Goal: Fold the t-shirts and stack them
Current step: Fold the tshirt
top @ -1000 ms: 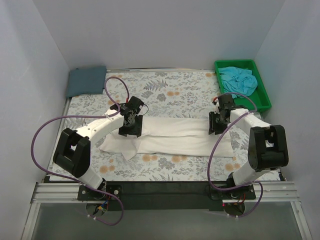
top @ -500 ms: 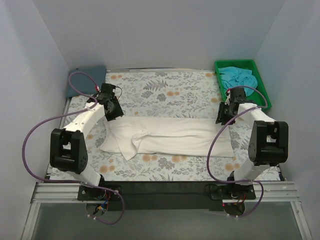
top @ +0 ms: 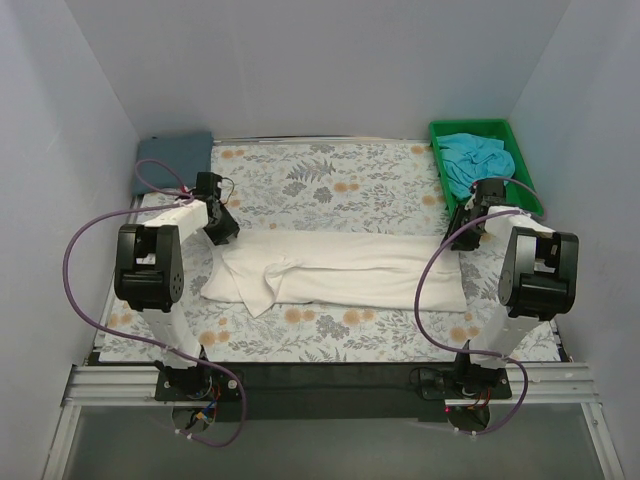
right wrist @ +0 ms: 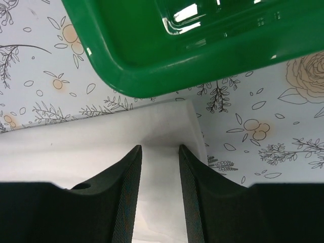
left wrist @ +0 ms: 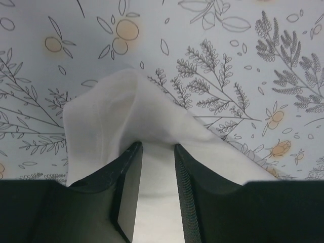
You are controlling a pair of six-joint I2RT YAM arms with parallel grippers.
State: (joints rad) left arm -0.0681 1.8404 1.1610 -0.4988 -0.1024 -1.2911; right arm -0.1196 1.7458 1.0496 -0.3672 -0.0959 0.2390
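A cream-white t-shirt (top: 340,265) lies folded into a long band across the floral table cover (top: 330,180). My left gripper (top: 222,225) is at the band's far left corner. In the left wrist view its fingers (left wrist: 158,146) straddle a raised fold of the white cloth (left wrist: 116,106), with a gap between them. My right gripper (top: 462,225) is at the far right corner. Its fingers (right wrist: 160,147) stand apart on the flat cloth (right wrist: 101,136). A slate blue-grey t-shirt (top: 172,160) lies folded at the back left. A turquoise t-shirt (top: 475,158) is crumpled in the bin.
A green bin (top: 530,190) stands at the back right, its rim (right wrist: 202,45) just beyond the right fingertips. Grey walls close in the table on three sides. Purple cables loop from both arms.
Both grippers moved outward to the far end corners of the white shirt. The left jaws narrowed. The shirt band looks much the same.
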